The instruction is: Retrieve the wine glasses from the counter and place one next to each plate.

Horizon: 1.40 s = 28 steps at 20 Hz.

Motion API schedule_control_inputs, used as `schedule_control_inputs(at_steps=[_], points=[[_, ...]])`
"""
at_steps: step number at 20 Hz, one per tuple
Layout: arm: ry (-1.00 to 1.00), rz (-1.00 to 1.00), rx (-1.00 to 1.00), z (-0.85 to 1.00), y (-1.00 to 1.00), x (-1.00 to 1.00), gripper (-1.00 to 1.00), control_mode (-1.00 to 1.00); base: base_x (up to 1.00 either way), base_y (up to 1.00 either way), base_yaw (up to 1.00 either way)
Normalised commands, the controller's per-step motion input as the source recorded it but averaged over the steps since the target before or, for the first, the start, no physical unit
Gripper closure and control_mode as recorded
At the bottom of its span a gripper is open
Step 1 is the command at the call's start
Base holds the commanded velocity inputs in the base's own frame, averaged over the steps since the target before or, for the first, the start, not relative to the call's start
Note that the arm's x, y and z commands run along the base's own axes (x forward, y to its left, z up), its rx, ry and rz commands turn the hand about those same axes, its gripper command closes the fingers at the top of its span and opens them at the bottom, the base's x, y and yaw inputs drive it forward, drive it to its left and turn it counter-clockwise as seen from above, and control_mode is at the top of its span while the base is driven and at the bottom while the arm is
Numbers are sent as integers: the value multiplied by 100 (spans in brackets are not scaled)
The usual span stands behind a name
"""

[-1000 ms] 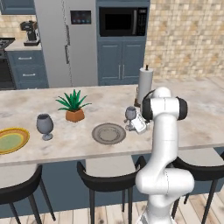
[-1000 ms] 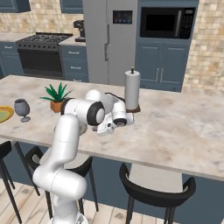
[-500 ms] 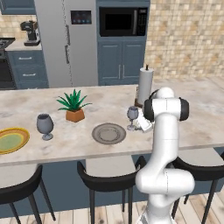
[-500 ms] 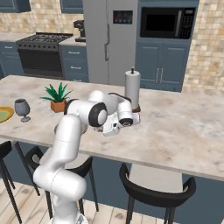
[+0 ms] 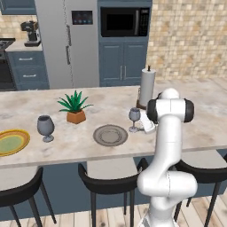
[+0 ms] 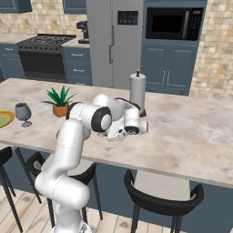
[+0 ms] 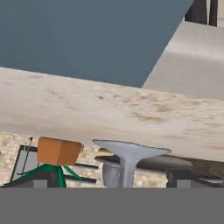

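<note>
Beige marbled island top (image 5: 186, 128), long and wide, seen in the left base view over three dark stools; on it, from left: yellow-rimmed plate with green centre (image 5: 12, 142) at the left edge; large smoky wine glass (image 5: 45, 127) upright just right of that plate, apart from it; potted green plant (image 5: 74, 107) in a terracotta pot farther back; plain grey plate (image 5: 110, 135) near the front middle; smaller wine glass (image 5: 134, 119) upright just beside the grey plate's right rim; white paper-towel roll (image 5: 146, 87) on its stand behind; the white arm's hand lies just right of the smaller glass, its gripper (image 5: 146, 124) partly hidden by the arm, fingers spread as far as can be told and clear of the glass; right base view: same top (image 6: 195, 136), large wine glass (image 6: 23, 113) at the far left beside a sliver of the yellow plate (image 6: 4, 119), plant (image 6: 59, 101) behind, paper-towel roll (image 6: 137, 90) behind the arm; the arm's elbow and wrist cover the smaller glass and grey plate; hand view, rolled upside down: marbled top (image 7: 87, 109) as a band across the middle, round foot and stem of the smaller wine glass (image 7: 127, 159) just ahead, standing free of the fingers, the grey plate (image 7: 153, 162) behind its foot, terracotta pot of the plant (image 7: 58, 151) to the left; jaws wide apart, holding nothing.
</note>
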Motion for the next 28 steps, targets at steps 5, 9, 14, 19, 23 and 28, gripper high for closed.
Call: schedule_control_inputs(at_steps=[5,9,14,19,23,28], points=[[0,-18,4,35,-42,-25,-100,-100,0,0,0],[-5,-4,4,67,-6,-79,-100,-100,0,0,0],[-8,5,0,86,4,-100,-100,-100,0,0,0],[-4,3,0,100,1,-100,-100,-100,0,0,0],[-2,0,0,92,8,-100,-100,-100,0,0,0],[-12,-5,0,55,42,-100,-100,-100,0,0,0]])
